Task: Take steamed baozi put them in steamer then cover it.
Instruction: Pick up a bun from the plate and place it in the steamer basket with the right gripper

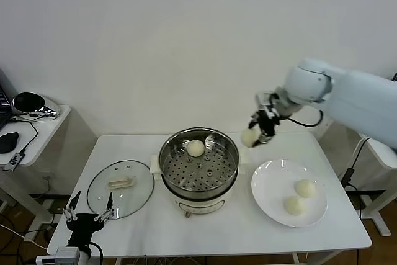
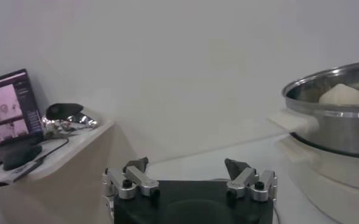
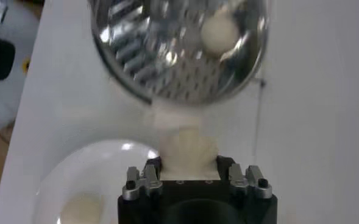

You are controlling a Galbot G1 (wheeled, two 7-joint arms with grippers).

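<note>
My right gripper (image 1: 254,134) is shut on a cream-white steamed baozi (image 1: 249,138), held in the air just right of the steamer (image 1: 166,153) and above the table. The right wrist view shows this bun (image 3: 188,149) squeezed between the jaws, with the steamer (image 3: 136,61) beyond it. One baozi (image 1: 196,148) lies on the perforated tray, towards the back. Two more baozi (image 1: 304,188) (image 1: 294,205) rest on the white plate (image 1: 270,181). The glass cover (image 1: 102,193) lies flat to the left of the steamer. My left gripper (image 1: 91,215) hangs open near the table's front left edge.
A low side table (image 1: 37,131) at the far left carries a laptop (image 2: 8,106), a mouse and a dark round object. The steamer's side handle (image 2: 292,122) juts toward the left gripper. A white wall stands behind the table.
</note>
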